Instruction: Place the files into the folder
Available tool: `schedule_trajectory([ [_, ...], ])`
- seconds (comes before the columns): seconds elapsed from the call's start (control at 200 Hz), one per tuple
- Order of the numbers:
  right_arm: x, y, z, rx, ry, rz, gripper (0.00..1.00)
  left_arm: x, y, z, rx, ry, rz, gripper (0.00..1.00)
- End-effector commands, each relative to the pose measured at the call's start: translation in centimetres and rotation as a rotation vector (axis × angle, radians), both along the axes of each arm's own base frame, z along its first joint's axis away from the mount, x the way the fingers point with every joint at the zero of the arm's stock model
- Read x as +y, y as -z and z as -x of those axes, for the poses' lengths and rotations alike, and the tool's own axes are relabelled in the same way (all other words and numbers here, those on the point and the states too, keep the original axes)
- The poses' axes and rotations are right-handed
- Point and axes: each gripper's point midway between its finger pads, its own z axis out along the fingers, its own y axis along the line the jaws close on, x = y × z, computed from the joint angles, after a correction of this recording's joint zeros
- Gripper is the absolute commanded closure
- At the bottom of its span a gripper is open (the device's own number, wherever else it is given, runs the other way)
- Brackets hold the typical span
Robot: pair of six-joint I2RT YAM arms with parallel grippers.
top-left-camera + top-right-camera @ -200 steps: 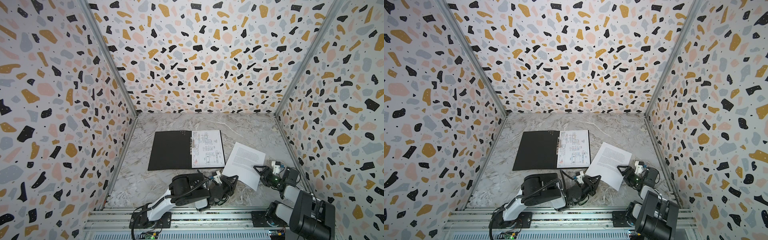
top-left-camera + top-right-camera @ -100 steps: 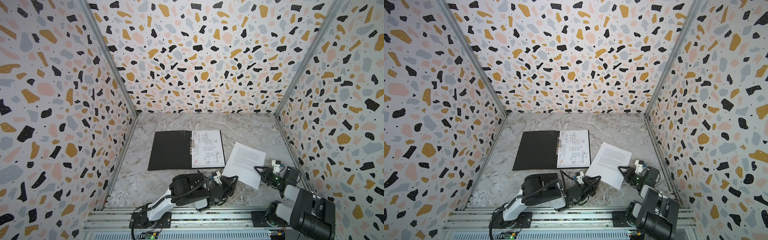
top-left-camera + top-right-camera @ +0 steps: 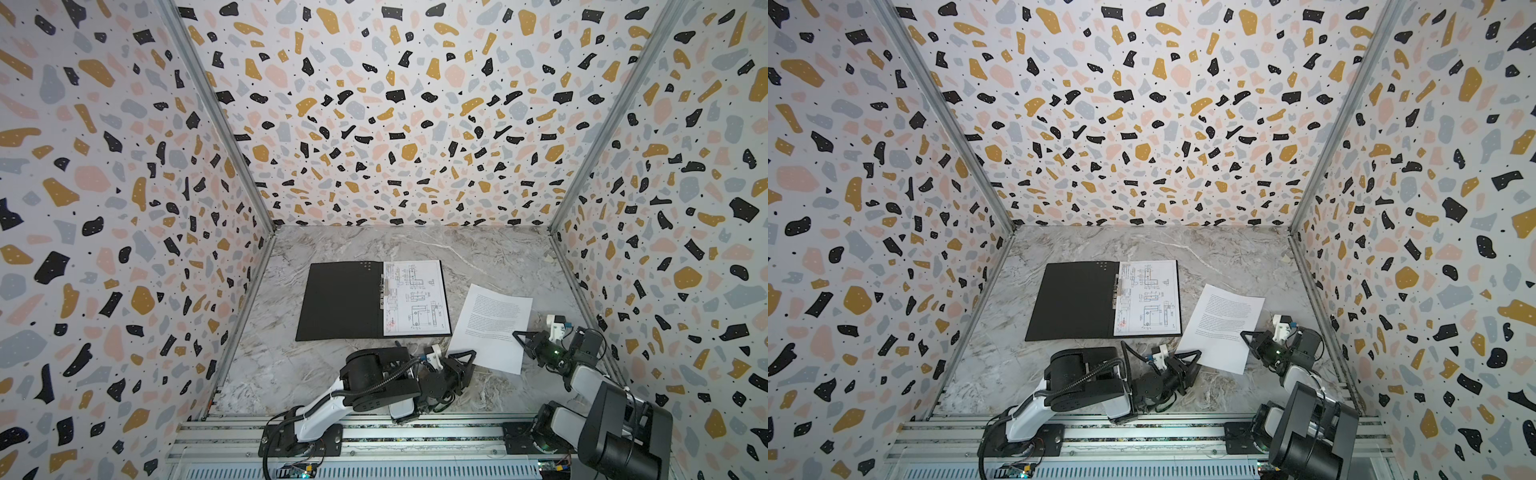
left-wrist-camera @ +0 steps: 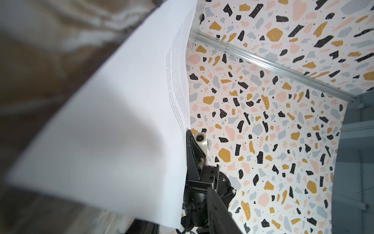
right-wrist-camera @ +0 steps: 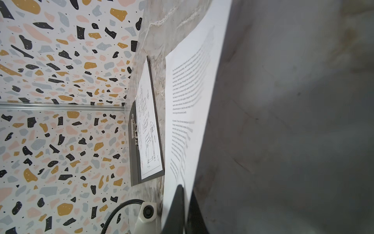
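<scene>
Item 1, folder [image 3: 340,301] [image 3: 1075,301] [image 5: 134,162]: lies flat and open on the marble table [image 3: 415,245] [image 3: 1163,245], left of centre in both top views; black inside faces up; metal clip [image 3: 384,289] [image 3: 1116,291] [image 5: 135,129] sits along the spine.

Item 2, drawing sheet [image 3: 415,299] [image 3: 1148,299] [image 5: 146,125]: white, with line drawings; lies flat on the right half of the folder, one long edge against the clip; a thin black margin of folder shows around it.

Item 3, text sheet [image 3: 492,324] [image 3: 1223,324] [image 4: 121,121] [image 5: 182,91]: white, with printed paragraphs; outside the folder, just to its right and turned at an angle to it; the near part of its right edge is raised off the table, with shadow beneath in the right wrist view.

Item 4, right gripper [image 3: 517,334] [image 3: 1246,334] [image 5: 186,202]: low over the table at the right side; clenched on the right edge of the text sheet, one finger on each face of the paper.

Item 5, left gripper [image 3: 467,358] [image 3: 1194,355]: low at the front centre, beside the near left corner of the text sheet; whether it is released or clenched, and whether it touches the paper, cannot be told.

Item 6, surroundings: speckled walls [image 3: 395,124] [image 3: 1142,124] on three sides; metal rail [image 3: 415,436] [image 3: 1142,436] along the front, carrying both arm bases.
</scene>
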Motion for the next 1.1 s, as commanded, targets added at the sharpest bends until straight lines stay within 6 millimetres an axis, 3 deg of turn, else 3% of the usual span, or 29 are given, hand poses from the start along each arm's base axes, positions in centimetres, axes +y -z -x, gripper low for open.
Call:
schedule_trajectory([
  [0.0,-0.5,-0.5,-0.3,-0.002,-0.006,0.055,0.99,0.6,-0.1,0.8,0.008,0.024,0.001,0.42],
  [0.03,-0.7,-0.6,-0.3,-0.001,-0.005,0.068,1.0,0.7,-0.1,0.8,0.009,0.026,-0.005,0.36],
  [0.085,-0.9,-0.8,-0.5,-0.003,0.0,0.086,1.0,0.7,-0.4,1.0,0.003,0.037,-0.016,0.13],
  [0.225,-1.2,-1.8,-1.0,-0.018,0.006,0.111,1.0,0.1,-1.1,1.5,-0.032,0.082,-0.089,0.0],
  [0.496,-1.6,-4.0,-2.3,-0.049,0.011,0.168,1.0,0.7,-1.4,2.1,-0.054,0.116,-0.189,0.0],
  [0.721,-1.0,-6.3,-3.8,-0.086,-0.005,0.214,1.0,2.5,-3.0,0.6,-0.163,0.058,-0.408,0.0],
  [0.921,1.2,-9.1,-5.5,-0.147,-0.053,0.238,1.0,6.2,-4.8,-2.4,-0.309,-0.04,-0.558,0.0],
  [0.991,2.5,-10.3,-6.4,-0.176,-0.081,0.262,1.0,7.8,-4.3,-3.7,-0.343,-0.033,-0.668,0.0],
  [1.091,4.6,-12.2,-7.7,-0.212,-0.133,0.287,1.0,10.3,-5.4,-5.1,-0.426,-0.054,-0.864,0.0],
])
